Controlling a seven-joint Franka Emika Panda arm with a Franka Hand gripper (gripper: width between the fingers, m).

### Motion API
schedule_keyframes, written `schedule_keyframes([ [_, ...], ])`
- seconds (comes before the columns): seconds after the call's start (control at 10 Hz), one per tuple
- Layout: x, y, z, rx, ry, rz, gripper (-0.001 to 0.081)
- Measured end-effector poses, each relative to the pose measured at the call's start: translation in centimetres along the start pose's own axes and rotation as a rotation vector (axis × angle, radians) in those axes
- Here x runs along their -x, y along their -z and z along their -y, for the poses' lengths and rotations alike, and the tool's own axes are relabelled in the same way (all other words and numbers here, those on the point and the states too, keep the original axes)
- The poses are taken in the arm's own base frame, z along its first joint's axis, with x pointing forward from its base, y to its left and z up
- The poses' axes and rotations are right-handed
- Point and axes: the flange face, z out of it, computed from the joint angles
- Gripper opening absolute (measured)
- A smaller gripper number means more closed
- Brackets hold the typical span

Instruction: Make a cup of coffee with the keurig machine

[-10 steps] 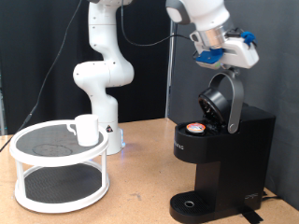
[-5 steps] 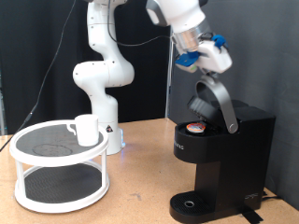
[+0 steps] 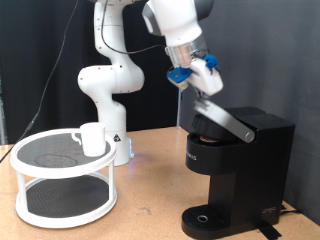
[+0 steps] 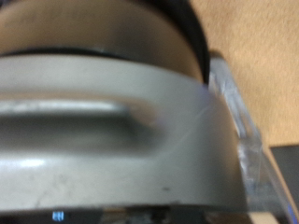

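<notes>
We see the arm (image 3: 175,25) bent down from the frame's top center, its gripper (image 3: 200,78) pressed near the coffee machine's (image 3: 238,170) gray lid handle (image 3: 225,115), which sits lowered at a slant at right. Whether the fingers are apart or closed we cannot tell. The cup (image 3: 92,138) sits on the white stand (image 3: 62,180), lower left.

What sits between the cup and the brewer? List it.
Exterior view: between the cup on the stand and the brewer there is only bare tabletop, with the arm's white base standing behind that gap.
</notes>
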Motion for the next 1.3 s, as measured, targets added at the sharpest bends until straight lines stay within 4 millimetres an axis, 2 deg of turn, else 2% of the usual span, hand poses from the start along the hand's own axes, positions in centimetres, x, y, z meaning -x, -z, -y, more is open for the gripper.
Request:
schedule_keyframes([
  [0.3, -2.8, -0.9, 2.7, -0.048, -0.048, -0.024, 0.0],
  [0.8, -7.0, -4.0, 6.7, -0.079, -0.068, -0.027, 0.0],
  [1.1, -7.7, -3.9, 7.3, -0.029, -0.038, 0.055, 0.0],
  [1.3, -6.6, -2.9, 6.6, 0.035, -0.018, 0.161, 0.0],
])
